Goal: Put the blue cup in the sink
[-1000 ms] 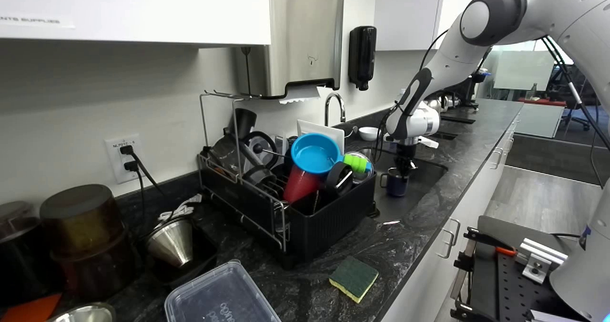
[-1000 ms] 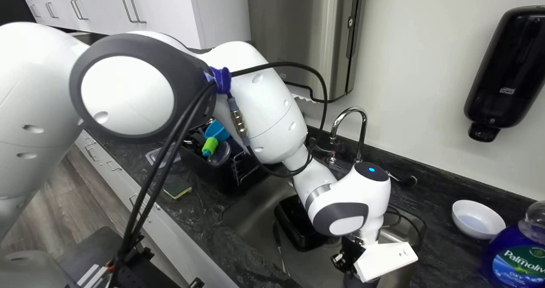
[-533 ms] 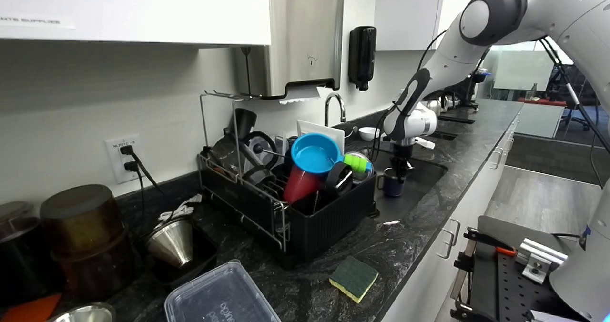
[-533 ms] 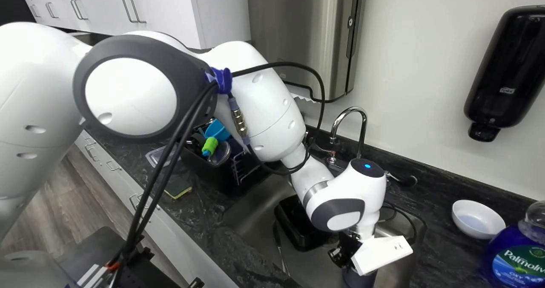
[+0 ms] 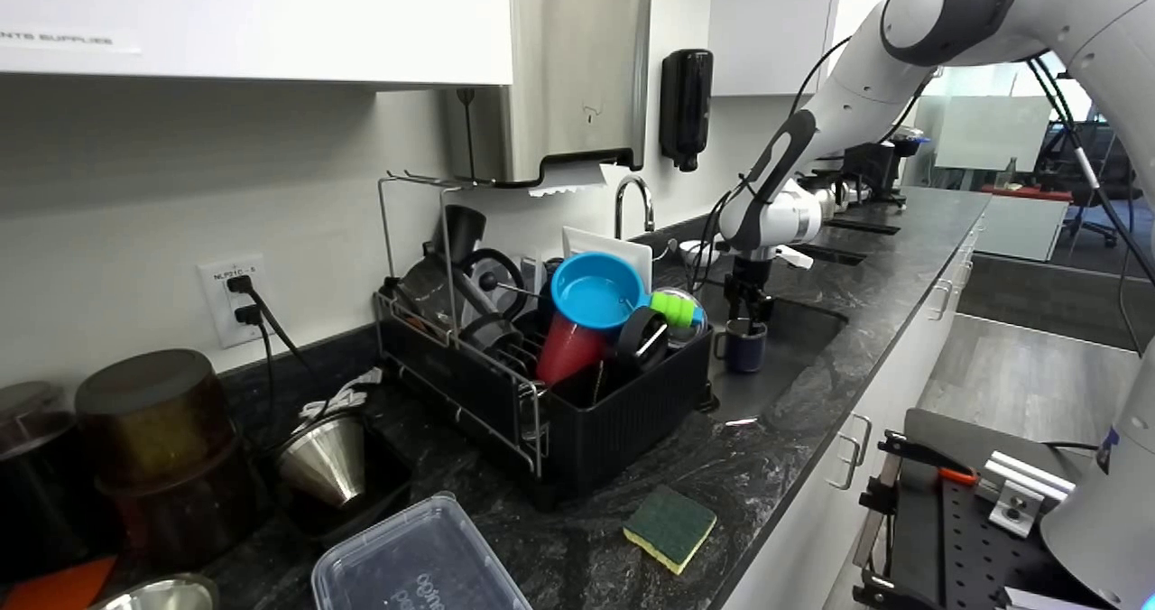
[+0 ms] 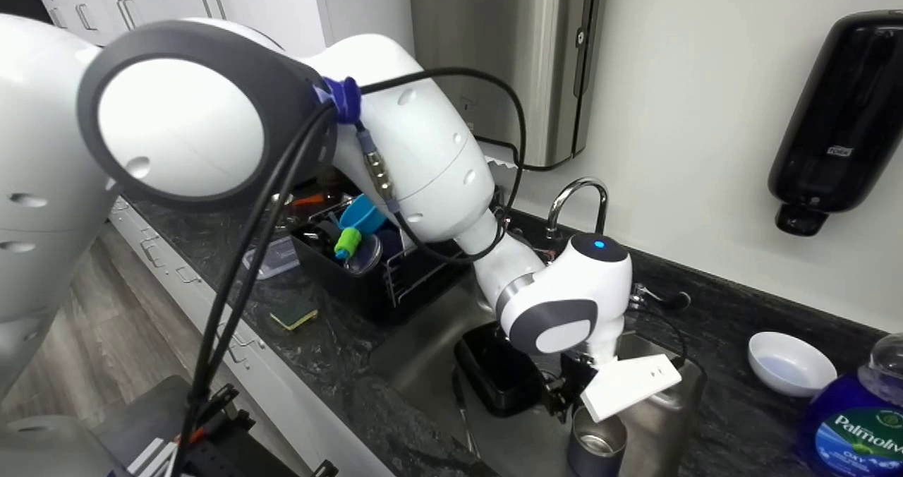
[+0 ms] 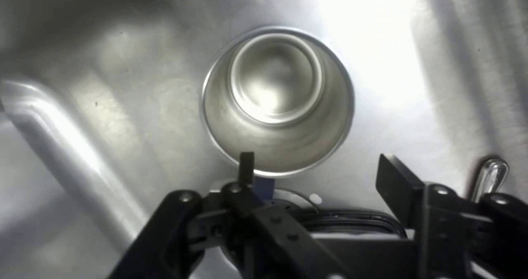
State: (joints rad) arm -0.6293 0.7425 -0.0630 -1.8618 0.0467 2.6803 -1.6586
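The dark blue cup (image 5: pixel 744 350) stands upright in the metal sink (image 6: pixel 437 346); its metal inside (image 7: pixel 284 143) faces the wrist camera, and part of its blue handle (image 7: pixel 264 188) shows below the rim. My gripper (image 7: pixel 317 161) is open, its fingers wide apart with nothing held between them. In the wrist view one finger (image 7: pixel 246 165) overlaps the cup's near rim and handle side, while the opposite finger stands off to the right over bare metal. Both exterior views show the gripper just above the cup's mouth; whether a fingertip still touches the handle, I cannot tell.
A black container (image 6: pixel 494 375) and a utensil lie in the sink beside the cup. The faucet (image 6: pixel 602 209) arches at the back. A loaded black dish rack (image 5: pixel 632 439) borders the basin, and a white bowl (image 6: pixel 791 367) and a soap bottle (image 6: pixel 857 420) sit on the counter.
My gripper has opened and risen from the cup, and the cup's mouth now shows in an exterior view. Earlier the cup shifted slightly along with the gripper; now it stays put in the sink.
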